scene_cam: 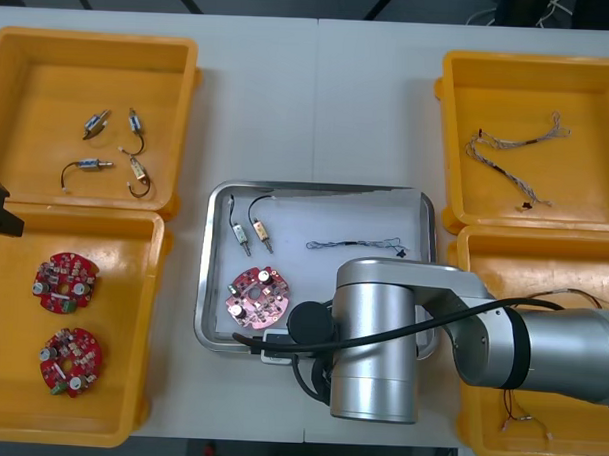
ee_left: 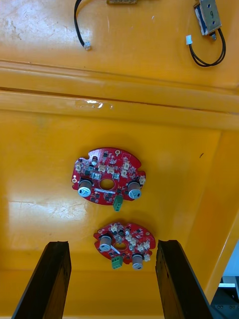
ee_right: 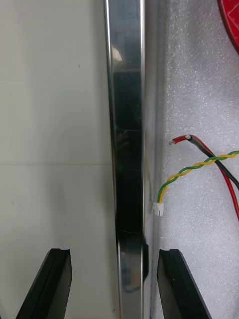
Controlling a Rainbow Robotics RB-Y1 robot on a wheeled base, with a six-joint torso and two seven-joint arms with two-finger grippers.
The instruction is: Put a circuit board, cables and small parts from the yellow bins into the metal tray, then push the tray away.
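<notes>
Bright, even overhead light. The tabletop (scene_cam: pixel 319 98) is uniformly lit, with soft, short shadows. The silver right arm (scene_cam: pixel 381 341) carries a broad sheen. The metal tray (ee_right: pixel 127 99) rim mirrors hard in the right wrist view, with a dark reflection low down. The yellow bin (ee_left: pixel 92 103) wall has small hot spots in the left wrist view.

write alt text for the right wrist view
The right tool stands open astride the shiny rim of the metal tray. On the tray's white lining lie red and yellow cables and the edge of a red circuit board.
</notes>
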